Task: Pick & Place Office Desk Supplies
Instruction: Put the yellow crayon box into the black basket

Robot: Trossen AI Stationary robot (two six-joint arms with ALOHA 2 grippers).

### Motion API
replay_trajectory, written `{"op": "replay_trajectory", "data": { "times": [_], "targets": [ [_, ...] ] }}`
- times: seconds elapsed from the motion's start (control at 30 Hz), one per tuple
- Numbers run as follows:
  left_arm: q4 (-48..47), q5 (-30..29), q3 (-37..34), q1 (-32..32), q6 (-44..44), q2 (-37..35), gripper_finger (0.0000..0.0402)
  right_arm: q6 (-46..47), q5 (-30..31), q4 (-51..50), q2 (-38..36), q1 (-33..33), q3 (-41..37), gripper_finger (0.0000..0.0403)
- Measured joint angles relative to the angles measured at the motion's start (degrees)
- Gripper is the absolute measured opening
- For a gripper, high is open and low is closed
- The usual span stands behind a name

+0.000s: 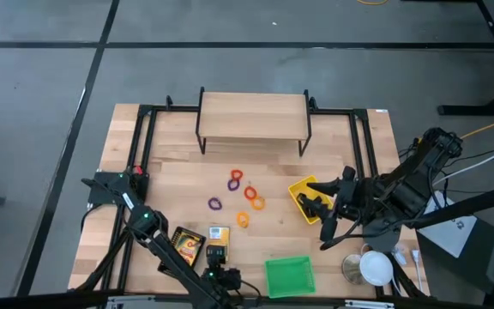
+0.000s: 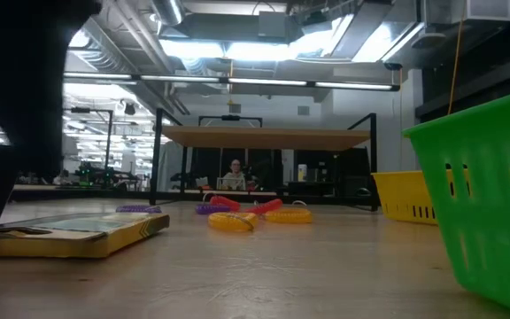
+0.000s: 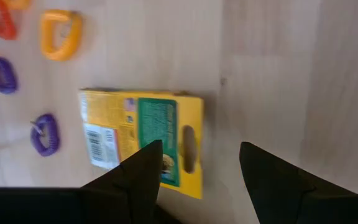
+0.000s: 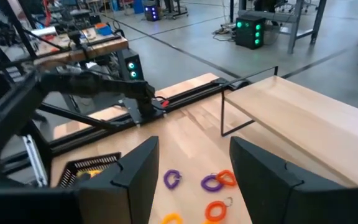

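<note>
**Left gripper over a crayon box, grasp not yet made**

Wooden table (image 1: 178, 167) under bright workshop lights, low shelf (image 1: 254, 116) at upper centre of the high view. Loose rings (image 1: 235, 178) scattered mid-frame: purple, red, orange, yellow. Two flat yellow boxes at lower left of that view, one (image 1: 187, 245) beside the left arm, the second box (image 3: 142, 140) right under the left gripper (image 3: 197, 168), fingers spread wide, nothing pinched. Looks like the approach step of a pick; next move probably calls for dropping straight down so the fingers straddle the box's short side, then closing.

Right gripper (image 4: 191, 168) above the yellow bin (image 1: 303, 190) at right of the high view, fingers spread, holding nothing.

Room to move: green bin (image 1: 289, 276) near the bottom edge, just beside the left gripper's path; table edge close below. Black frame rails along left and right sides. Open wood between rings and boxes
</note>
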Motion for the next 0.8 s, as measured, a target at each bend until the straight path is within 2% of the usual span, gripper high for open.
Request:
{"op": "replay_trajectory", "data": {
  "times": [0.13, 0.27, 0.47, 0.7, 0.8],
  "targets": [
    [-0.57, -1.54, 0.12, 0.45, 0.32, 0.4, 0.0211, 0.06, 0.16, -2.14, 0.99, -0.06, 0.0, 0.0199],
    [-0.51, 0.66, 0.15, 0.59, 4.1, 2.79, 0.0211, 1.02, 0.34, -3.91, 1.91, -0.06, 0.0, 0.0199],
    [-1.07, 2.06, 0.31, -0.08, 3.54, 5.12, 0.0211, 1.41, 0.5, -4.44, 2.16, -0.35, 0.0, 0.0199],
    [-1.18, -1.76, -0.12, 0.17, 1.82, 6.1, 0.0211, 2.9, 0.48, -4.4, 2.16, -0.75, 0.0, 0.0199],
    [-0.76, -2.28, -2.41, 0.92, 2.12, 6.54, 0.0211, 2.97, 0.49, -4.38, 2.16, -0.92, 0.0, 0.0199]
  ]
}}
